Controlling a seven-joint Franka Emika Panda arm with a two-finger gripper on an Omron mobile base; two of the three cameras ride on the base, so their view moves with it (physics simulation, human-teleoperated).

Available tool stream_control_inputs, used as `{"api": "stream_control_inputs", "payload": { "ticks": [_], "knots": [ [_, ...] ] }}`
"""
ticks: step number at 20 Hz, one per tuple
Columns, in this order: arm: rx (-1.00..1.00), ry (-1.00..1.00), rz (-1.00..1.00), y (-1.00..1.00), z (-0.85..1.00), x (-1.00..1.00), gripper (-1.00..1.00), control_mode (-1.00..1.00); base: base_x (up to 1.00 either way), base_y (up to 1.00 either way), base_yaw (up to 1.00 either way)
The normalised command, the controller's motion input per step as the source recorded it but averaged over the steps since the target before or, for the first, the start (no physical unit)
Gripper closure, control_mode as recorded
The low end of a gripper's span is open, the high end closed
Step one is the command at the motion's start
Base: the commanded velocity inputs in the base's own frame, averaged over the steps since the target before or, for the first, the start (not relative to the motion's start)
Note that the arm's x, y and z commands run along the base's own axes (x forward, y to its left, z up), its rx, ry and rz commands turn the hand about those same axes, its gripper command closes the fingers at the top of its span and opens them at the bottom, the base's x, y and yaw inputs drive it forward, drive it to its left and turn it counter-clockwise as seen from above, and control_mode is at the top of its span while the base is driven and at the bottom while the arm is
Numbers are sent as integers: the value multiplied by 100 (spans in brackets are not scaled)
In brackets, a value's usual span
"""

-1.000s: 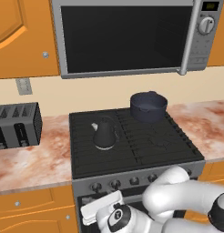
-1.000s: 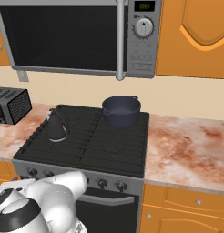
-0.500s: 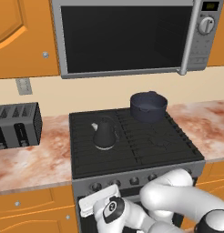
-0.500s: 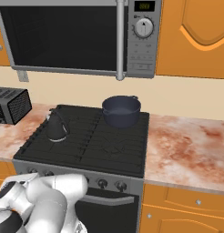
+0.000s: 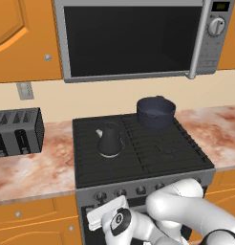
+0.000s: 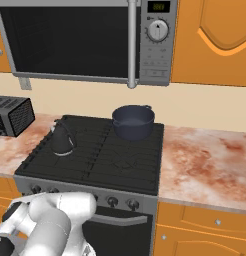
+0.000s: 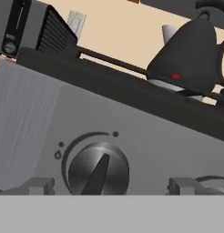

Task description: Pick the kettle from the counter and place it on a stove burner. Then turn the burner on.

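Note:
The small black kettle (image 5: 110,142) (image 6: 62,140) stands upright on the front-left stove burner (image 5: 89,152) (image 6: 44,150) of the black cooktop. My arm reaches low in front of the stove, the hand at the row of silver knobs (image 5: 120,193). In the hand view my gripper (image 7: 109,186) is open and holds nothing. A round knob (image 7: 98,168) sits between its fingertips (image 7: 38,185), close ahead. The kettle (image 7: 189,59) rises above the stove's front edge at the upper right. The marbled counter (image 5: 33,162) (image 6: 205,160) flanks the stove on both sides.
A dark-blue two-handled pot (image 5: 155,112) (image 6: 133,121) sits on the back-right burner. A toaster (image 5: 16,131) (image 6: 12,115) (image 7: 22,27) stands on the left counter. A microwave (image 5: 133,38) hangs above the stove, and orange cabinets lie below the counter.
The arm has shifted low in front of the stove, and the hand has edged up toward the knob row. The kettle and pot have not moved. The gripper stays open.

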Motion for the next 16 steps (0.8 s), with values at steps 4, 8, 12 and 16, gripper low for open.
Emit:
{"api": "stream_control_inputs", "payload": {
  "ticks": [4,8,12,16],
  "knots": [
    [1,0,0,0,-3,3,-100,-100,0,0,0],
    [1,0,0,4,-13,25,-100,-100,0,0,0],
    [0,0,0,6,-12,34,-100,-100,0,0,0],
    [0,0,0,4,-26,26,-100,-100,0,0,0]
  ]
}}
